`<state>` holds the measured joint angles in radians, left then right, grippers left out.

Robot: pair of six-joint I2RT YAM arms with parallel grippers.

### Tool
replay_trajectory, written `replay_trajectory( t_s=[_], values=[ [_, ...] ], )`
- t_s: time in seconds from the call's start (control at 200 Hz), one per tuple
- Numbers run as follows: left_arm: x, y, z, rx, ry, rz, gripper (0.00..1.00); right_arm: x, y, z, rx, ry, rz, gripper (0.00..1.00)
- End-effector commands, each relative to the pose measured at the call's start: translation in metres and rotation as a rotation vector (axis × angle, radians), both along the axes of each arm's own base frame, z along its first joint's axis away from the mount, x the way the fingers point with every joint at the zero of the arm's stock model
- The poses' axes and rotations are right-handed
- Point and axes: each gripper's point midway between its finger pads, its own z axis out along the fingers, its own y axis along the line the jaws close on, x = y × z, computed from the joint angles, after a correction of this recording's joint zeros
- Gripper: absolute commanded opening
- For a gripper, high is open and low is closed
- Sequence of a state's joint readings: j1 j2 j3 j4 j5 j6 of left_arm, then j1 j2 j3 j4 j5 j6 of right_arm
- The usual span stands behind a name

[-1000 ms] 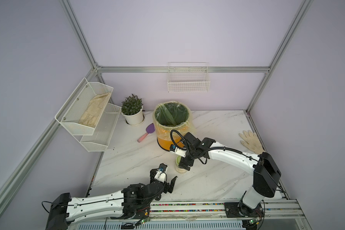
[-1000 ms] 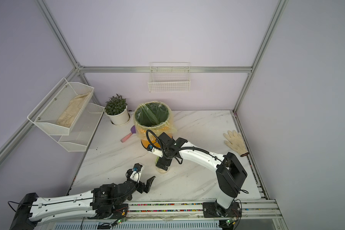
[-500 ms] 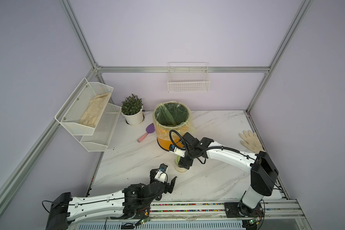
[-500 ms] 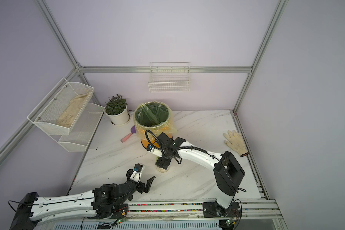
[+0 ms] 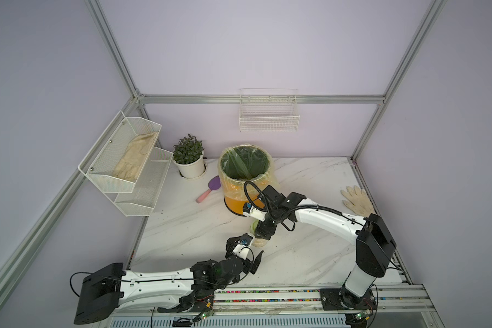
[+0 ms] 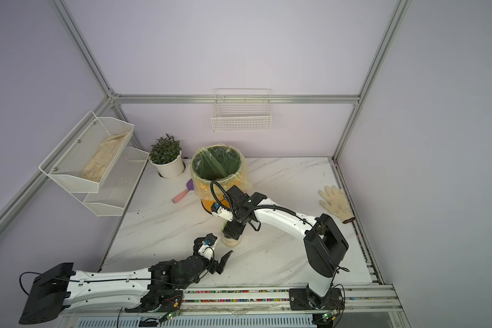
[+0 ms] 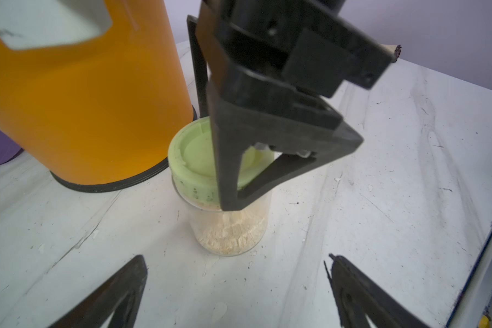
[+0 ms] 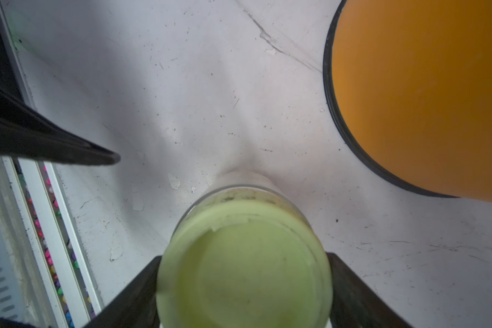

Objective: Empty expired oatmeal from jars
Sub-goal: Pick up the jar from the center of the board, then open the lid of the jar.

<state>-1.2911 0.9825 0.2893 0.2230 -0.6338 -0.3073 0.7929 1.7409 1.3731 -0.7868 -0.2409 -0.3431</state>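
Lilac-walled cell, aluminium framing (image 5: 262, 99) at the corners, pale marble-look tabletop (image 5: 310, 181) underneath. Upright on that tabletop, towards the front middle: clear jar (image 7: 256, 215), just beside the foot of the orange bin (image 7: 83, 99) with its yellow liner (image 5: 228, 186). Inside the glass, oatmeal (image 7: 229, 235), a beige flaky heap over the lower part. Pale green lid (image 7: 195, 153) seated on the mouth, not yet off.

Right tool (image 8: 242, 257) down over the jar from above, jaws narrowed onto the lid, one finger (image 8: 142, 286) against each side of its rim in the right wrist view. Gripping the lid, by the look of it, and nothing else. Left tool (image 7: 236, 258) low at the near side of the jar, spread fully wide, holding nothing, fingertips (image 7: 128, 281) short of the glass and apart from it.

Progress, judged from this: barely begun. No oatmeal out of the jar. None to be made out in the bin either, though the depth of it too dark to be sure. A few pale crumbs (image 8: 174, 181) on the tabletop near the jar, kind unclear.

Done: jar reached, lid grasped. Left to do: bracing the glass, probably with the left tool; working the lid free; carrying the jar over the liner's rim; tipping the heap out. Only one jar in sight.
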Motion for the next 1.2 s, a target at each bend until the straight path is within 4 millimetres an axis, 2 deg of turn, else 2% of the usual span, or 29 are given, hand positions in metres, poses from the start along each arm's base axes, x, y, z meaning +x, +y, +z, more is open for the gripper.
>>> replay_trajectory(
  t_s=[0.0,0.3,0.44,0.46,0.58,0.72,0.745,0.83,0.935,1.195],
  values=[
    [0.007,-0.016,0.023,-0.104,-0.055,0.009,1.0,0.0,-0.007,0.003,0.034,0.104,-0.031,0.43],
    [0.028,-0.037,0.018,-0.181,-0.104,0.02,1.0,0.008,-0.019,0.015,0.104,0.183,-0.078,0.43],
    [0.039,-0.044,0.016,-0.234,-0.109,0.018,1.0,0.008,-0.024,0.014,0.104,0.206,-0.092,0.43],
    [0.04,-0.047,0.006,-0.211,-0.101,0.015,1.0,0.008,-0.024,0.014,0.107,0.208,-0.094,0.42],
    [0.05,-0.053,-0.003,-0.239,-0.097,-0.005,1.0,0.008,-0.028,0.015,0.129,0.244,-0.111,0.42],
    [0.055,-0.056,-0.011,-0.269,-0.105,-0.023,1.0,0.008,-0.029,0.014,0.136,0.263,-0.121,0.42],
    [0.056,-0.054,-0.005,-0.301,-0.12,-0.019,1.0,0.008,-0.029,0.014,0.139,0.269,-0.123,0.42],
    [0.06,-0.048,-0.005,-0.329,-0.124,-0.012,1.0,0.006,-0.028,0.014,0.149,0.293,-0.124,0.42],
    [0.062,-0.054,-0.006,-0.323,-0.123,-0.037,0.99,0.006,-0.029,0.011,0.147,0.311,-0.128,0.42],
    [0.066,-0.066,-0.027,-0.273,-0.095,-0.06,1.0,0.008,-0.031,0.013,0.157,0.323,-0.138,0.42]
  ],
)
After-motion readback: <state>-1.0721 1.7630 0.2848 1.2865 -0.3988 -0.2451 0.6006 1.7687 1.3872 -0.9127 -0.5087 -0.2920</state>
